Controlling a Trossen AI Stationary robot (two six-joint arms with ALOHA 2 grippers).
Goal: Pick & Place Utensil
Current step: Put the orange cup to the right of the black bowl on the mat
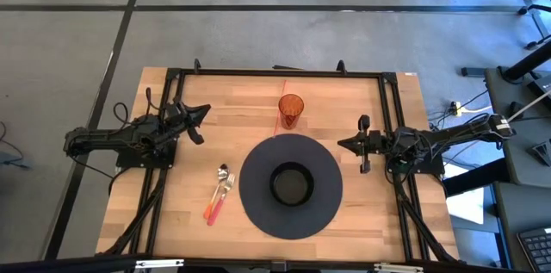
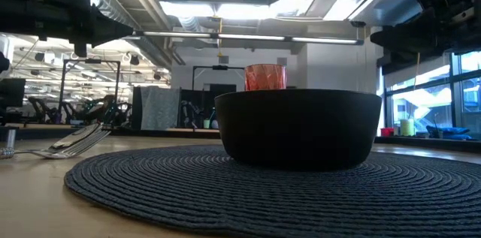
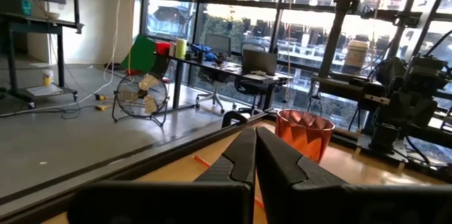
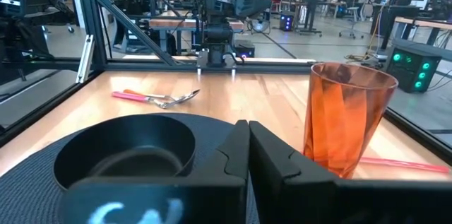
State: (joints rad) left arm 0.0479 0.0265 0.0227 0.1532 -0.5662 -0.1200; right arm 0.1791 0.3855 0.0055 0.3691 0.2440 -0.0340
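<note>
A spoon and a fork with pink-orange handles (image 1: 219, 195) lie side by side flat on the wooden table, left of a round dark placemat (image 1: 290, 186); they also show in the right wrist view (image 4: 157, 97) and low view (image 2: 71, 142). A black bowl (image 1: 291, 184) stands on the placemat. An orange cup (image 1: 291, 110) stands upright beyond the mat. My left gripper (image 1: 205, 111) hovers shut at the table's left, above and beyond the utensils. My right gripper (image 1: 341, 144) hovers shut at the right, beside the mat.
A thin red straw-like stick (image 4: 402, 164) lies on the wood by the cup. Black frame rails (image 1: 275, 72) run along the table's far and side edges. Bare wood lies between the utensils and the left arm's base.
</note>
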